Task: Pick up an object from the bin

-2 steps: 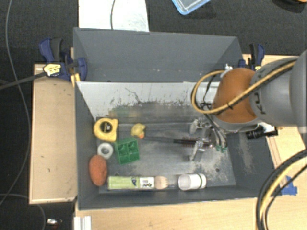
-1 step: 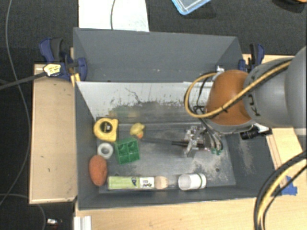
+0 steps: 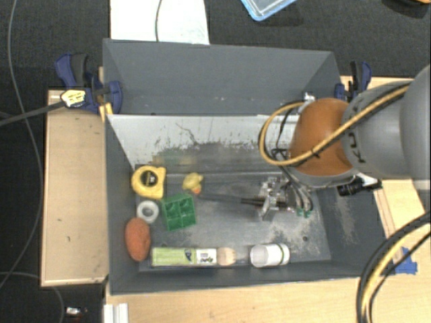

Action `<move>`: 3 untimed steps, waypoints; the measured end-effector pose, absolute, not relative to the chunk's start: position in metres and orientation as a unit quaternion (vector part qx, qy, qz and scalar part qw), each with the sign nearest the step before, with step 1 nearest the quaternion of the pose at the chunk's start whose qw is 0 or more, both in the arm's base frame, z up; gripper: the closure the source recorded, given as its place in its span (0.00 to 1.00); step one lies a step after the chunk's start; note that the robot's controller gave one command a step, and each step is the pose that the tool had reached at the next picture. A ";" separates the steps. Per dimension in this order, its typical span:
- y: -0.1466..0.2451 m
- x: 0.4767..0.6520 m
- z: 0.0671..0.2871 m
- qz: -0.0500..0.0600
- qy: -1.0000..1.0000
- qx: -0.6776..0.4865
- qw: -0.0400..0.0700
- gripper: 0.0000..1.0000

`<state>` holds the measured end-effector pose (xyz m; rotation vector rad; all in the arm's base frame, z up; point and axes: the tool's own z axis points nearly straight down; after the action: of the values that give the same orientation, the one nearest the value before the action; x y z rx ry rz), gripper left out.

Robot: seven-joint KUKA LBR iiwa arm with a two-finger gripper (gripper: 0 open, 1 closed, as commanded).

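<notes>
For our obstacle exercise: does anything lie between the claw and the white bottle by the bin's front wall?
Nothing visible does. Only bare bin floor separates the claw from the white bottle; the green block lies well off to the view's left.

Bin layout: items grouped at the left and along the near wall, gripper right of centre.

In the grey metal bin (image 3: 222, 79), the yellow round tape measure (image 3: 148, 181) lies at left, with the small yellow lumpy piece (image 3: 192, 182) near its right. Before them sits the white ring-shaped roll (image 3: 147, 211), with the green square plastic block (image 3: 179, 212) just beside it on the right. The orange-brown oval lump (image 3: 137, 239) lies in the left front corner. Along the near wall, left to right, are the green-and-white long box (image 3: 183, 256), the small beige round piece (image 3: 227, 255) and the white cylindrical bottle (image 3: 269, 254). The gripper (image 3: 276, 202) is over bare floor behind the bottle.
</notes>
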<state>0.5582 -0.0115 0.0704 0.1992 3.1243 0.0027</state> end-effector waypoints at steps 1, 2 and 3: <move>-0.011 0.557 0.091 0.001 0.998 0.063 0.004 1.00; -0.012 0.557 0.134 0.001 0.998 0.062 0.005 1.00; -0.012 0.557 0.168 0.001 0.998 0.061 0.005 1.00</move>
<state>0.5573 -0.0118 0.1676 0.1919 3.1254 0.0041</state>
